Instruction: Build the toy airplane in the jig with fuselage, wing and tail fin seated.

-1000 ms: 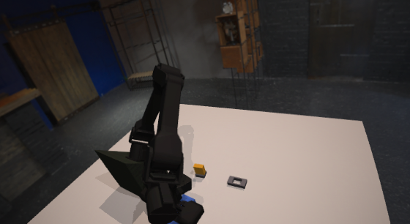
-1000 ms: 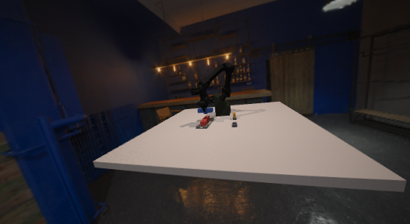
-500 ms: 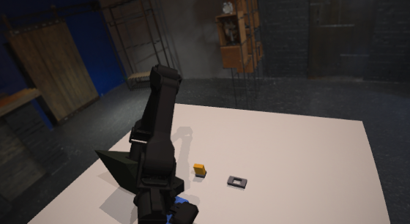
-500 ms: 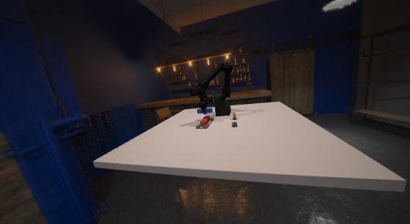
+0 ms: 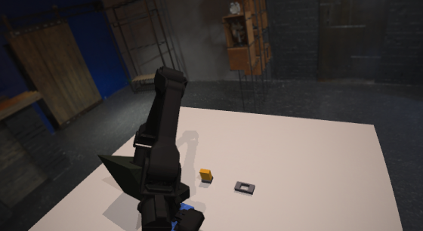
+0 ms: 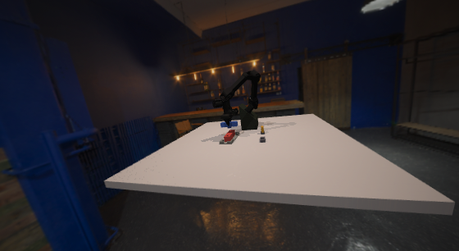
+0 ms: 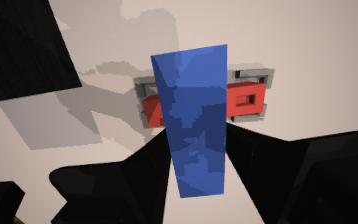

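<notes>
The blue wing (image 5: 186, 207) (image 6: 223, 125) (image 7: 195, 100) is held off the table by my gripper (image 7: 193, 127) (image 6: 229, 121), which is shut on it. The red fuselage (image 6: 229, 135) (image 7: 233, 110) lies in the grey cradle (image 6: 226, 143) (image 7: 139, 85). In the wrist view the wing crosses over the fuselage's middle and hides the top socket; the small socket near one end shows. In the exterior view the wing is behind the fuselage, apart from it. The orange tail fin (image 5: 205, 174) (image 6: 262, 129) stands upright in a small dark holder (image 5: 207, 180).
A dark rectangular holder (image 5: 239, 184) (image 6: 262, 139) with an open middle lies on the table near the fin. The dark green base block (image 5: 121, 177) (image 6: 249, 120) (image 7: 25, 50) of the arm stands beside the cradle. In the top view the arm hides the cradle.
</notes>
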Controlling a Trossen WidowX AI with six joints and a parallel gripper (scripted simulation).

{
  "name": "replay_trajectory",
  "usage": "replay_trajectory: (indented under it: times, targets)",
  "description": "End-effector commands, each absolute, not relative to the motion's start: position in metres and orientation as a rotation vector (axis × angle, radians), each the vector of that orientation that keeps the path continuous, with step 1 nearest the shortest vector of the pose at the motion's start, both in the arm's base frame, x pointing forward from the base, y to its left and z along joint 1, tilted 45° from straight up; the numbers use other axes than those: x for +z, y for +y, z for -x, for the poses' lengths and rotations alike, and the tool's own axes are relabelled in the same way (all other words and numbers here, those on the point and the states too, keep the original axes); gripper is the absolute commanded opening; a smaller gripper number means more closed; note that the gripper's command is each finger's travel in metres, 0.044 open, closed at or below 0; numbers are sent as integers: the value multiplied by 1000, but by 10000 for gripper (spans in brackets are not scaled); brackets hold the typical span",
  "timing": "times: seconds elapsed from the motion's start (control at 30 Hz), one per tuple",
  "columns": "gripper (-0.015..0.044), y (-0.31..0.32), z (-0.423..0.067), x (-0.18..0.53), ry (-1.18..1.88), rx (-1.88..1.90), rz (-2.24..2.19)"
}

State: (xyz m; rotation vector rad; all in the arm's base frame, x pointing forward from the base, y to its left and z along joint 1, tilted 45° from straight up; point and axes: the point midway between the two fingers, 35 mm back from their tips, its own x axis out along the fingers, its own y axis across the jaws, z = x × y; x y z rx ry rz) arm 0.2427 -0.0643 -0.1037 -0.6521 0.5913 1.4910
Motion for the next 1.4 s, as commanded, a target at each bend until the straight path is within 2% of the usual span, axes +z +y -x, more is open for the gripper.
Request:
replay_trajectory:
  times: [0.0,1.03,1.2,1.37]
  targets:
    - [195,-62,-242,-107,594,1495,654]
    - [195,-36,-241,-133,592,1496,653]
    - [161,-38,-243,-132,590,1495,663]
    - [30,-38,-243,-132,590,1495,663]
